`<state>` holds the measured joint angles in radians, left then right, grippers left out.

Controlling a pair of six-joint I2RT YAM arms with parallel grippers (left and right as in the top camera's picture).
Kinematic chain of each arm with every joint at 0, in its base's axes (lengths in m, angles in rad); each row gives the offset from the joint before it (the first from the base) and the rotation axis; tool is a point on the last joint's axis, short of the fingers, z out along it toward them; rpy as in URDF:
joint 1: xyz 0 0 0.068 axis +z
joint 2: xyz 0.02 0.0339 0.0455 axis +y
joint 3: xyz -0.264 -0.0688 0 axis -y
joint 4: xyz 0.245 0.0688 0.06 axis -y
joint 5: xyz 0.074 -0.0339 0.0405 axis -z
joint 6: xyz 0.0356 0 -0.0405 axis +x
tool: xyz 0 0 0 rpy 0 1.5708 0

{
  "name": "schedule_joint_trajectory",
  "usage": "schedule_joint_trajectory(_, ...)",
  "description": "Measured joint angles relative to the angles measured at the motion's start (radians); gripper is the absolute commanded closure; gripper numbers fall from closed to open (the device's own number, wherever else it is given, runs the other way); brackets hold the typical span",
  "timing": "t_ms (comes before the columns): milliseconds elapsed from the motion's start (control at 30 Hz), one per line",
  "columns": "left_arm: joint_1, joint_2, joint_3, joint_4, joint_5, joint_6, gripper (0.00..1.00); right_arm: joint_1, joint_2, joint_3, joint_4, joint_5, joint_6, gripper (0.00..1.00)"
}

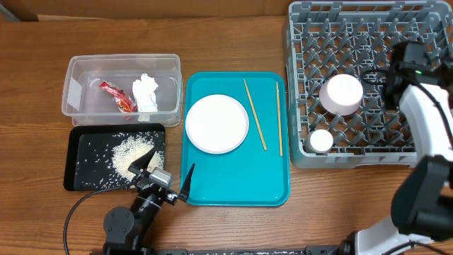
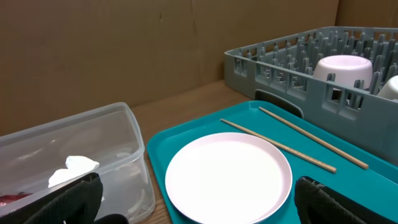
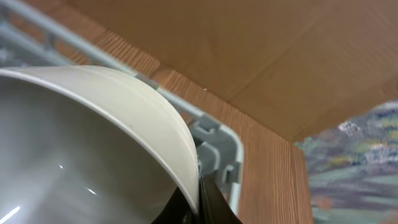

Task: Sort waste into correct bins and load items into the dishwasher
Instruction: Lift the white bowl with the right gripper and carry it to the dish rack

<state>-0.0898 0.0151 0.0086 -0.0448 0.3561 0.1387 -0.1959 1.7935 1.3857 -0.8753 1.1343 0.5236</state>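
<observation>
I see a small red sauce packet (image 1: 118,96) and crumpled white napkin (image 1: 146,94) in the clear plastic tub (image 1: 76,108), one pale round bowl (image 1: 341,94) inverted in the grey rack (image 1: 354,21), and a second bowl (image 3: 93,137) gripped at its rim.

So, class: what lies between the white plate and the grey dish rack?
Two wooden chopsticks, lying apart on the teal tray; the overhead view shows this best.

A teal serving tray (image 1: 237,177) lies flat near the middle of my wood-grain table (image 1: 233,35), long side running away from me. A brown cardboard wall (image 2: 124,50) stands behind. Blurred patterned flooring (image 3: 354,162) shows past one corner.
</observation>
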Motion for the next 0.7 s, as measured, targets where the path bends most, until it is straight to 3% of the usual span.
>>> schedule_joint_trajectory(367, 0.000, 0.000, 0.000, 0.000, 0.000, 0.000, 0.00, 0.083, 0.041, -0.001, 0.176, 0.026, -0.180, 0.96)
schedule_joint_trajectory(700, 0.000, 0.000, 0.000, 0.000, 0.000, 0.000, 0.00, 0.097, 0.090, -0.001, 0.196, 0.085, -0.277, 0.96)
